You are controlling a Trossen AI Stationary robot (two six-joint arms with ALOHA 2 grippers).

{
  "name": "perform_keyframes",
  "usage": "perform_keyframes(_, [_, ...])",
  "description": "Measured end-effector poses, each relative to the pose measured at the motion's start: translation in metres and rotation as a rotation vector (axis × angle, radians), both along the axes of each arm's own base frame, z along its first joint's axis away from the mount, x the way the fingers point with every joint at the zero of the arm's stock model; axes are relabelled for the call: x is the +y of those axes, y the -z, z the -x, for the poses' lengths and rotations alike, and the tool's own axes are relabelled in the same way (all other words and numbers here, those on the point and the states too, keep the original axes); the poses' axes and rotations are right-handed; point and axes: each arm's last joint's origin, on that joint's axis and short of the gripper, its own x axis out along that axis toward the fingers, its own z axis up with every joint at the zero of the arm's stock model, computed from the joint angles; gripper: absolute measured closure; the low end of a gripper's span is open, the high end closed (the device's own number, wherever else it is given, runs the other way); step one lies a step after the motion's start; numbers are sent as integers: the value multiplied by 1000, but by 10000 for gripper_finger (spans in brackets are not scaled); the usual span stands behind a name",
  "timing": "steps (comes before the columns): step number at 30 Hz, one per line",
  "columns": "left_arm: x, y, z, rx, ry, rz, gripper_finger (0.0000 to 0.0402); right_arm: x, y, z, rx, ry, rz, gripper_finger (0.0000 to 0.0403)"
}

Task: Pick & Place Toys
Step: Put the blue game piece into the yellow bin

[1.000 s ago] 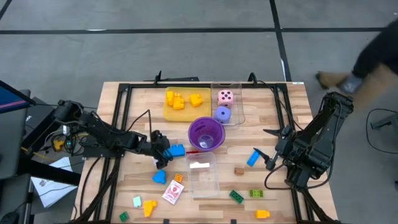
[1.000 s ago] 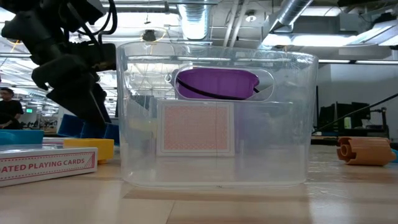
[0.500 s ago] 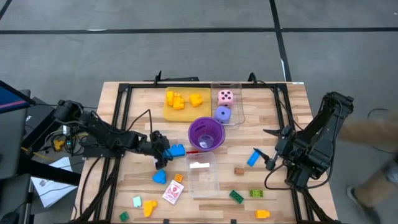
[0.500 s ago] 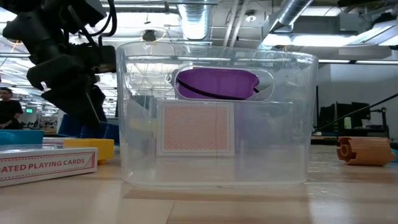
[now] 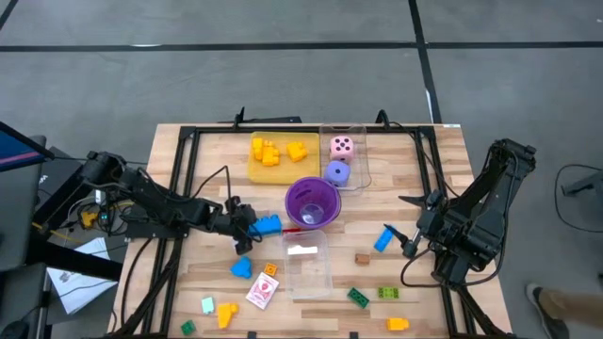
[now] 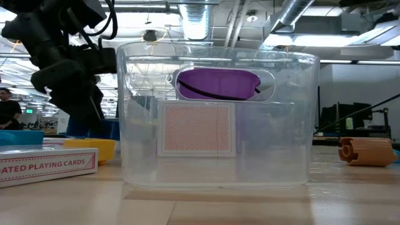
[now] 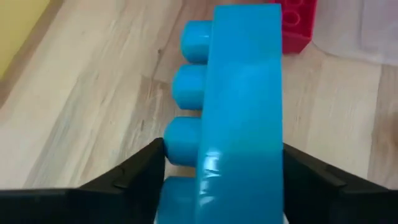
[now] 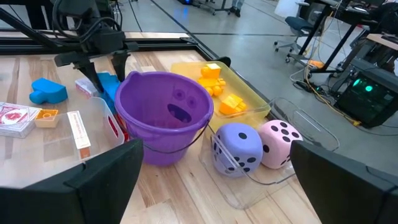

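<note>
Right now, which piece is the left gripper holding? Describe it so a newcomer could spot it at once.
Start at the purple translucent cup in the middle of the wooden table. Just to its left, the left gripper is shut on a long blue plastic brick with a row of round studs. The other blue pieces lie loose on the wood, away from any gripper.

Left pincer [image 5: 247, 226] clamped mid-table, arm stretched low; right pincer [image 5: 409, 241] parted, arm folded at right.

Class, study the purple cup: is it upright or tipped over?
Upright. The purple cup stands on its base with its open mouth upward; the high view looks straight down into it.
</note>
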Motion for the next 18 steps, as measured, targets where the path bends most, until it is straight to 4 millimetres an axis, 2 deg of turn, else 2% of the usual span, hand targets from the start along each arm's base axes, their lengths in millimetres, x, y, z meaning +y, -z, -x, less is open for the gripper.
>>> perform_keyframes(8, [-1,-1,0,-6,10,-8,237,0,0,0,-1,0,0,5])
perform_keyframes(18, [1,-16,7,-62,30,5,292,0,0,0,-1,0,-1,5])
